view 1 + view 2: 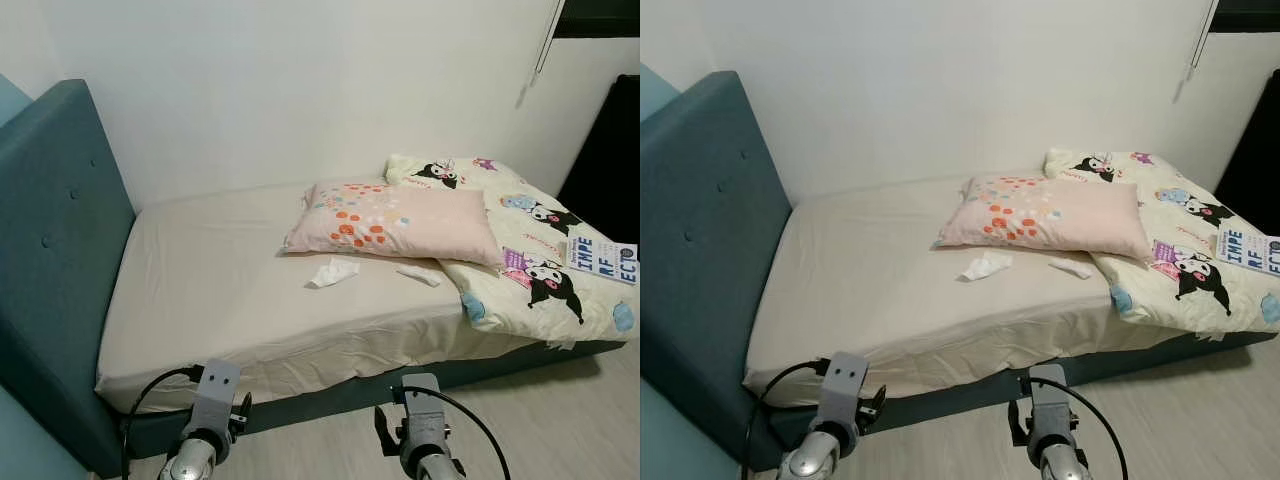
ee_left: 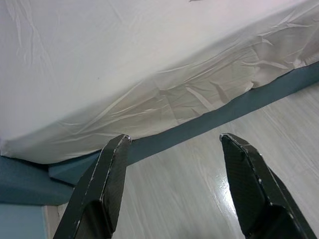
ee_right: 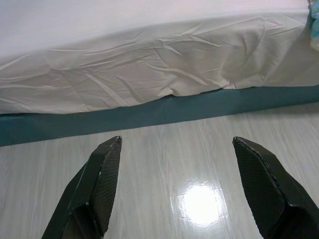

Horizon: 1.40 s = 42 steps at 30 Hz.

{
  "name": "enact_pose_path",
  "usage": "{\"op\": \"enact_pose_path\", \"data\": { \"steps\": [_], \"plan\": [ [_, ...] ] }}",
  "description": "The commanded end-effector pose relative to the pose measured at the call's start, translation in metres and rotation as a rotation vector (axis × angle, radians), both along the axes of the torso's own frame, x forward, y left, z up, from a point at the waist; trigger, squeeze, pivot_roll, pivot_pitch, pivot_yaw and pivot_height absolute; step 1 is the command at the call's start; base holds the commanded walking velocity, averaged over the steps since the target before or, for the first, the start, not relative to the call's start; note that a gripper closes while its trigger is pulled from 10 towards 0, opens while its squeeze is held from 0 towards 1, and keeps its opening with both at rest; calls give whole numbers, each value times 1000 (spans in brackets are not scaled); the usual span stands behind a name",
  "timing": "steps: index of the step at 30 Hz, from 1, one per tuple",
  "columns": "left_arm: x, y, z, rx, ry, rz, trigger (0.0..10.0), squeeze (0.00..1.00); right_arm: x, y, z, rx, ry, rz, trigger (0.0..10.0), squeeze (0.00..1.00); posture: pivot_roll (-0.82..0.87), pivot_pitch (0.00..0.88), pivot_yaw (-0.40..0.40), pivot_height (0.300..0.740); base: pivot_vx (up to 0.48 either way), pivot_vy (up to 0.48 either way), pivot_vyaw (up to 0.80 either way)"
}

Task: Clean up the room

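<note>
Crumpled white tissue lies on the cream bed sheet, just before the pink dotted pillow, with a smaller white scrap near it. I judge I must step closer, then reach over the mattress edge and pinch it from above. My left gripper and right gripper hang high above the floor, both spread wide and empty; the tissue is well ahead and lower.
</note>
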<state>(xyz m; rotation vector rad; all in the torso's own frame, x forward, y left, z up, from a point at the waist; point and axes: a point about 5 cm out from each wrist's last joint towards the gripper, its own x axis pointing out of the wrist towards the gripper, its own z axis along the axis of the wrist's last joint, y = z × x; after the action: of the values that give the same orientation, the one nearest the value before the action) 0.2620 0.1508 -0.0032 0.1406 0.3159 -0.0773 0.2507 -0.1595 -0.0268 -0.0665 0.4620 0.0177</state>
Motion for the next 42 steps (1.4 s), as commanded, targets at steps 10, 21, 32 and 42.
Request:
{"op": "enact_pose_path", "data": {
  "steps": [10,21,32,42],
  "plan": [
    [-3,-2,-4,0,24,2,10000,0,-3,0,-4,5,32,-10,10000,0,-34,22,-16,740,0,0,0],
    [-4,-4,-5,1,27,-5,10000,0,-3,0,-5,14,38,-11,10000,0,-36,24,-15,740,0,0,0],
    [-4,-3,-5,2,27,-3,10000,0,-4,0,-6,15,45,-11,10000,0,-35,25,-16,740,0,0,0],
    [-4,-4,-4,1,27,-6,10000,0,-4,-3,-4,145,41,-77,10000,0,-39,26,-12,740,0,0,0]
  ]
}}
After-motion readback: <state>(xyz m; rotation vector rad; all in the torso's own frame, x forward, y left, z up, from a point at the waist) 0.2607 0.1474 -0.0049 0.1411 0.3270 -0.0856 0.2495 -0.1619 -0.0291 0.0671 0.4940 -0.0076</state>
